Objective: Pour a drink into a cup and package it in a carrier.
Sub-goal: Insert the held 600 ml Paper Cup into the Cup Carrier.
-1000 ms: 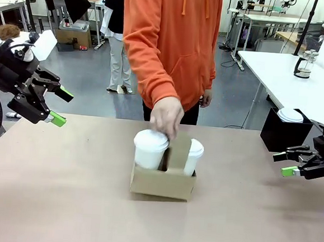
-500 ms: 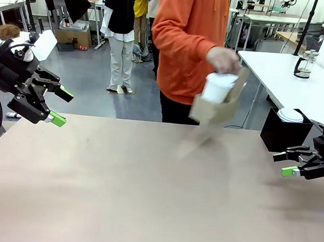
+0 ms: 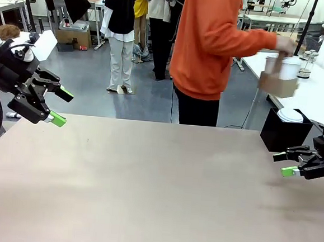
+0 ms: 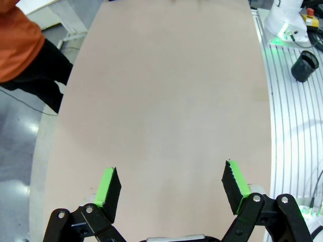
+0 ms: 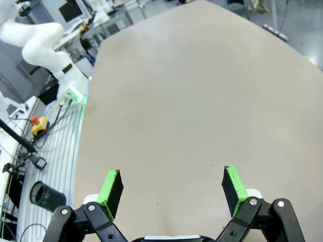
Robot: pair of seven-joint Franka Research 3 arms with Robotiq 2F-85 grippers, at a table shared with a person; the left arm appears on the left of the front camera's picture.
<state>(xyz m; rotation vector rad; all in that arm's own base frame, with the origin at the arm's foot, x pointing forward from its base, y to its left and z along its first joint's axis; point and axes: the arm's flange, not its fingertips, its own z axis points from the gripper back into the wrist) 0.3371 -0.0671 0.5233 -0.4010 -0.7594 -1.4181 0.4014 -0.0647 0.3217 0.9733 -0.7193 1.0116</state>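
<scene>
A person in an orange hoodie holds the brown cardboard carrier (image 3: 277,84) in the air at the far right, over the white side table (image 3: 321,91). A white lidded cup (image 3: 290,68) stands in it. A glass pitcher (image 3: 306,63) stands on that side table; I cannot make out any drink in it. My left gripper (image 3: 63,107) hangs open above the table's left edge, nothing between its fingers. My right gripper (image 3: 284,164) is open low at the right edge. Both wrist views show open green-padded grippers, left (image 4: 171,186) and right (image 5: 171,189), over the bare tabletop (image 4: 166,91).
A black box (image 3: 279,134) with a white lid (image 3: 290,115) on top stands at the table's far right corner, just behind my right gripper. Other people stand in the room behind. The brown tabletop (image 3: 157,182) stretches between the arms.
The person has lifted the carrier with its cups off the middle of the table and swung it up and right, over the white side table. Both grippers have stayed still.
</scene>
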